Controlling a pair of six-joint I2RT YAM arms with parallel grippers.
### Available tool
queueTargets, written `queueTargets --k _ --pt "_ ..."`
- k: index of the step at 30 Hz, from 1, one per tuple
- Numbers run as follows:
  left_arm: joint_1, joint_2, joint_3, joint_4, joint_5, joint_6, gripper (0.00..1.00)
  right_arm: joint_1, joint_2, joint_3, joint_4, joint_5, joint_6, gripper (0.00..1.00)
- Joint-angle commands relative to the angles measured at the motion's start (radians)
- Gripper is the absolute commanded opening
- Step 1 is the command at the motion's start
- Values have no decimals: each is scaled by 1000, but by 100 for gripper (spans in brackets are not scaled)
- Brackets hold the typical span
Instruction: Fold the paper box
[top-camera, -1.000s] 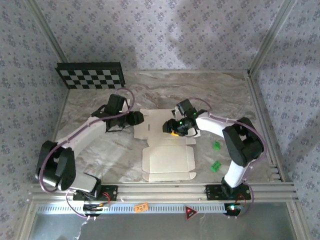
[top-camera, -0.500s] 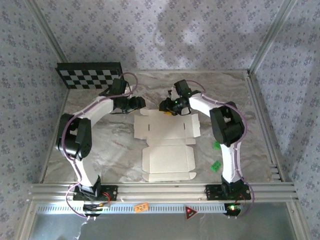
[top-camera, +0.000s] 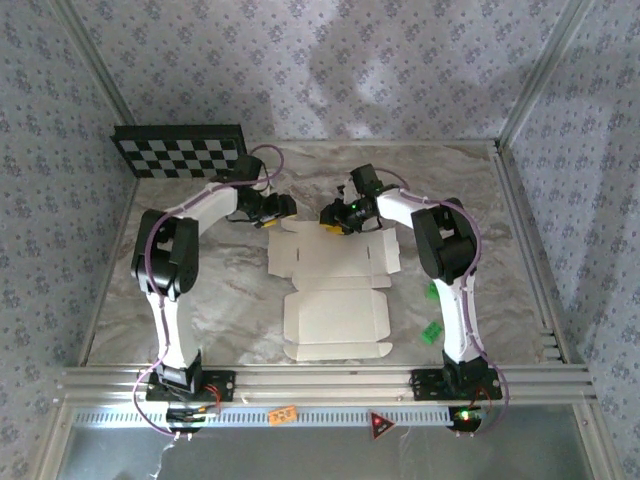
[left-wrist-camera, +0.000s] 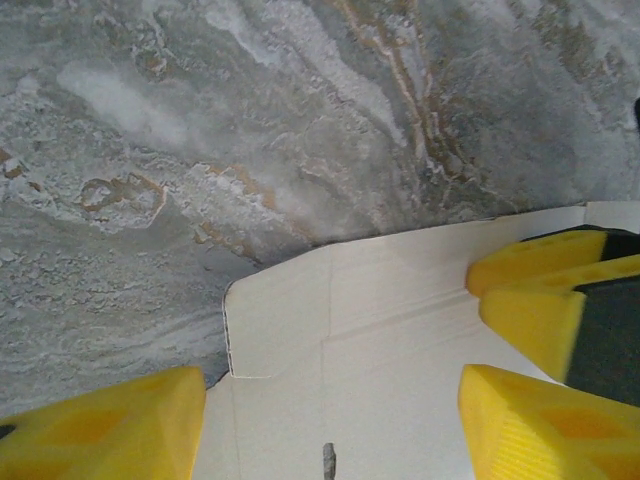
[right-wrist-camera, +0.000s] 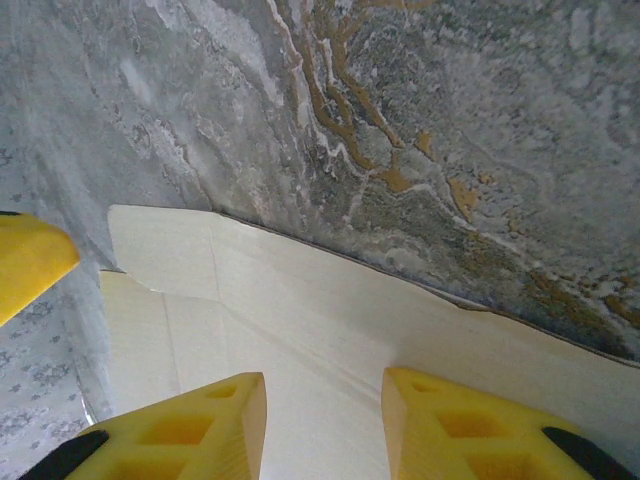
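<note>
The paper box (top-camera: 335, 300) is laid flat, unfolded, mid-way across the marble surface (top-camera: 200, 290). Its far edge is overhung at 11 o'clock by the left hand (top-camera: 268, 220), fingers spread wide, and at 12 o'clock by the right hand (top-camera: 332, 222), fingers narrowly parted above a flap. Writing on the orange rail tag (top-camera: 284, 411) cannot be read.

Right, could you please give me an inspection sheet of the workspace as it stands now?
Surface: marble-look table, no spills seen.
Job's things: paper box lies flat and unfolded, flaps spread out.
Clutter: green blocks, two, right of the sheet; checkerboard panel at the far left.
Pincers: left pincer open over the sheet's far-left corner; right pincer open over its far edge.
Cables: purple cable loops along each arm, off the sheet.
Surroundings: patterned walls; metal frame rail at the near edge.
</note>
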Motion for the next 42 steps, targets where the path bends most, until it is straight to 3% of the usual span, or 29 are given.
queueTargets --k 1,16,25,42 --pt "4 26 61 -66 -11 25 69 2 45 -51 -11 37 9 38" --pt "3 159 190 -165 -12 49 71 3 24 -86 6 38 13 38" --pt "-5 135 209 -135 94 33 61 3 18 -79 4 40 13 38" --pt "-79 160 221 -63 153 -34 55 5 8 -74 -12 43 9 38"
